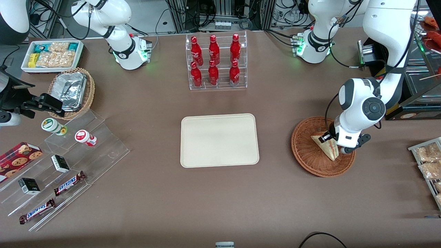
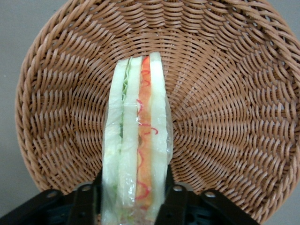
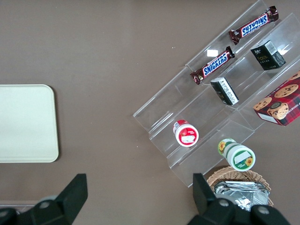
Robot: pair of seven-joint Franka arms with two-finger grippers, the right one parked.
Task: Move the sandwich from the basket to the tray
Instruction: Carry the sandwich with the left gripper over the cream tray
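My gripper [image 2: 133, 199] is low in the basket [image 1: 306, 155] with its jaws closed on the flat bread faces of the sandwich [image 2: 138, 140], which I judge light, soft and slippery in its wrap, so I would squeeze only gently.

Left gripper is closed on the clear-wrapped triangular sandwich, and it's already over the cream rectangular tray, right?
Not quite. The gripper is shut on the clear-wrapped triangular sandwich, but over the reddish-brown round wicker basket, as the front view shows. The cream rectangular tray is bare.
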